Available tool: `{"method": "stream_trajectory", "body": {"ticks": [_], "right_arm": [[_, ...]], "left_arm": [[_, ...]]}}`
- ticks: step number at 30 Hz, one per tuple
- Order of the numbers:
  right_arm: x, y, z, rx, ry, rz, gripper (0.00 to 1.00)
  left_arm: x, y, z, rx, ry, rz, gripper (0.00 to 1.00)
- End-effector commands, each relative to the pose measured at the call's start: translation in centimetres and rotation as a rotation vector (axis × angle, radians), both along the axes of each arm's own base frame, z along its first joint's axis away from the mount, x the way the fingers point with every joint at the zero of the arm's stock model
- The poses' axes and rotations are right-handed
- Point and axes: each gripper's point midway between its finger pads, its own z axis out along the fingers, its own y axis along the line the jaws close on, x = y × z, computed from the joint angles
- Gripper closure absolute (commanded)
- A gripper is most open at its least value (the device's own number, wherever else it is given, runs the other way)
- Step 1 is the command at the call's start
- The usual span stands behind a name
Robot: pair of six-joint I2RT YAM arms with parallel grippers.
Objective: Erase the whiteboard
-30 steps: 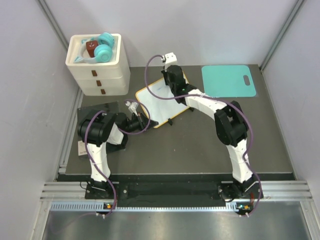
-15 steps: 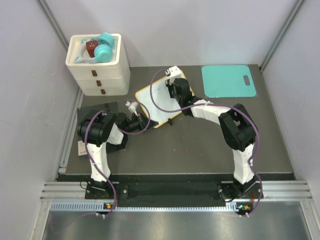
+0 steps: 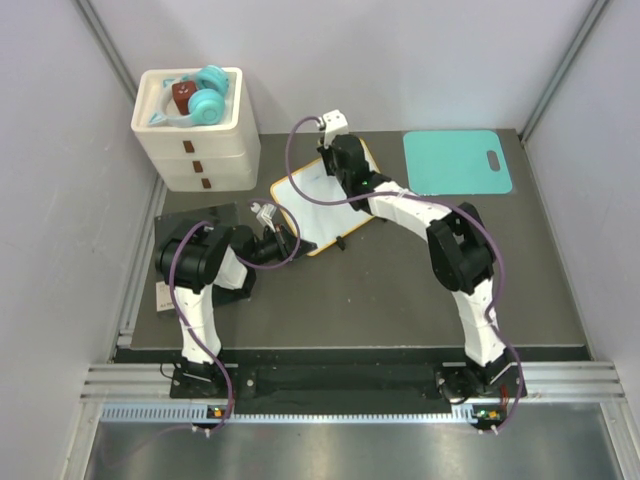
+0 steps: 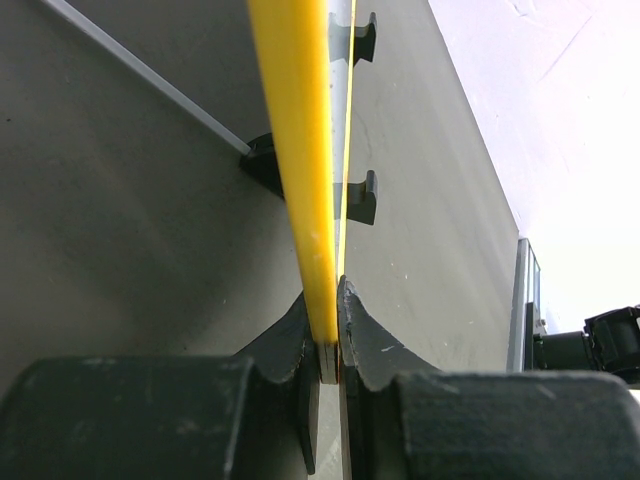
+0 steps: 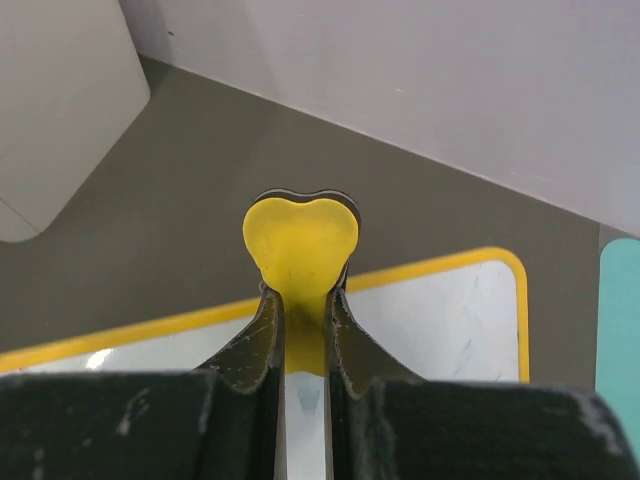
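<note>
Evidently to steady it, the left gripper (image 4: 322, 300) was clamped on the frame of the whiteboard (image 3: 310, 195), propped at a tilt mid-table near the drawers (image 3: 195, 150), while the right gripper (image 5: 300, 300) pinched a heart-shaped eraser (image 5: 300, 240) at its far edge.

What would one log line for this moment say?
left gripper shut on whiteboard frame | right gripper shut on yellow heart-shaped eraser | eraser at board's far edge | contact unclear
</note>
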Motion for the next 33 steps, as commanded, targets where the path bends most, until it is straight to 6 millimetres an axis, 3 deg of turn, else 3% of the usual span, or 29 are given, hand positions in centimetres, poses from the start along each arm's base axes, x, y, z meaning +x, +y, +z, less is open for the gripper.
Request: {"method": "stream_trajectory", "body": {"ticks": [1, 3, 5, 6, 8, 9, 12, 17, 19, 20, 22, 23, 29, 33], "right_arm": [[0.7, 0.8, -1.4, -0.02, 0.04, 0.026, 1.0], [-0.1, 0.7, -2.9, -0.031, 0.073, 0.045, 1.0], [-1.0, 0.5, -2.7, -0.015, 0.074, 0.054, 1.0], [-2.0, 0.0, -4.8, -0.032, 0.111, 0.061, 1.0], [-3.1, -0.5, -4.8, -0.023, 0.12, 0.065, 1.0], [-4.2, -0.8, -6.6, -0.04, 0.15, 0.07, 1.0], [-6.1, -1.3, -7.7, -0.06, 0.182, 0.087, 1.0], [-6.2, -1.4, -7.4, -0.05, 0.172, 0.077, 1.0], [-5.6, -0.3, -6.9, -0.042, 0.175, 0.105, 1.0], [-5.1, 0.8, -5.3, 0.017, 0.168, 0.108, 1.0], [-5.5, 2.7, -5.3, 0.031, 0.186, 0.16, 1.0], [-5.4, 3.9, -3.9, 0.05, 0.164, 0.18, 1.0], [-5.9, 8.6, -4.2, 0.055, 0.202, 0.246, 1.0], [-4.7, 7.3, -4.7, 0.028, 0.182, 0.161, 1.0]], "left_arm": [[0.0, -0.4, 1.8, 0.007, -0.142, -0.033, 1.0], [0.0, -0.4, 1.7, 0.008, -0.141, -0.033, 1.0], [0.0, -0.4, 1.7, 0.007, -0.14, -0.035, 1.0], [0.0, -0.4, 1.7, 0.007, -0.14, -0.035, 1.0], [0.0, -0.4, 1.7, 0.006, -0.14, -0.034, 1.0], [-0.1, -0.5, 1.7, 0.006, -0.139, -0.037, 1.0], [0.0, -0.5, 1.7, 0.007, -0.142, -0.038, 1.0], [0.0, -0.5, 1.7, 0.006, -0.14, -0.037, 1.0], [0.0, -0.5, 1.8, 0.007, -0.142, -0.036, 1.0], [0.0, -0.5, 1.7, 0.007, -0.142, -0.036, 1.0], [0.0, -0.4, 1.7, 0.008, -0.141, -0.035, 1.0], [0.0, -0.4, 1.8, 0.008, -0.143, -0.035, 1.0], [0.0, -0.4, 1.7, 0.009, -0.14, -0.033, 1.0], [-0.1, -0.4, 1.8, 0.008, -0.141, -0.033, 1.0]]}}
